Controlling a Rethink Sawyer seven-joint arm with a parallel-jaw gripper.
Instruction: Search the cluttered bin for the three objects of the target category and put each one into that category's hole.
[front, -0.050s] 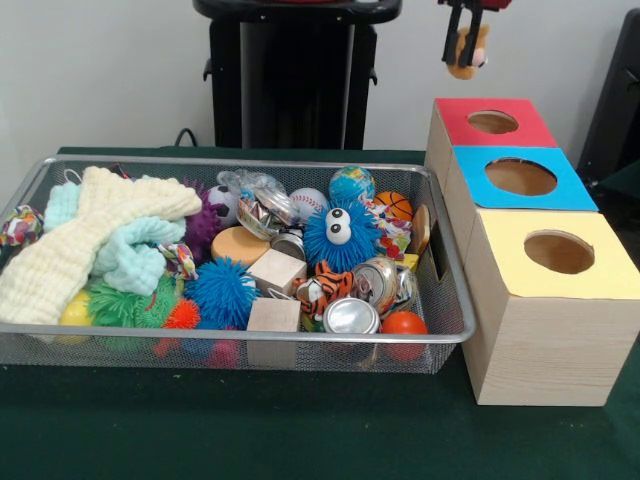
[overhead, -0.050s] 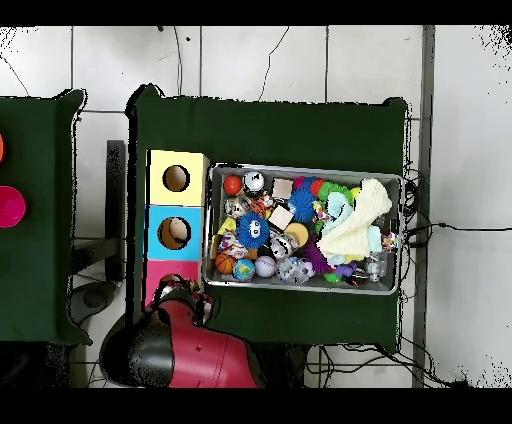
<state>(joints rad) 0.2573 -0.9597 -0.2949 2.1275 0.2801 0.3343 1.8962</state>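
My hand (front, -0.050s: 465, 50) hangs above the red-topped box (front, -0.050s: 520, 127), clamped on a small tan plush toy (front, -0.050s: 468, 60) (kind unclear). The cluttered wire bin (front, -0.050s: 452, 318) sits beside the boxes on the green tabletop (front, -0.050s: 300, 430).

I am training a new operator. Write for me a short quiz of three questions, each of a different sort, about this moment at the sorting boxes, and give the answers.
1. True or false: the gripper is empty.
2. Multiple choice: above which box does the gripper hang? A. the yellow box B. the blue box C. the red box
3. Short answer: the wire bin holds a fuzzy blue ball. What is stuck on it?

Key
1. False. It holds a small tan and orange soft toy.
2. C. It is over the red box, at the far end of the row in the front view.
3. Two big white googly eyes.
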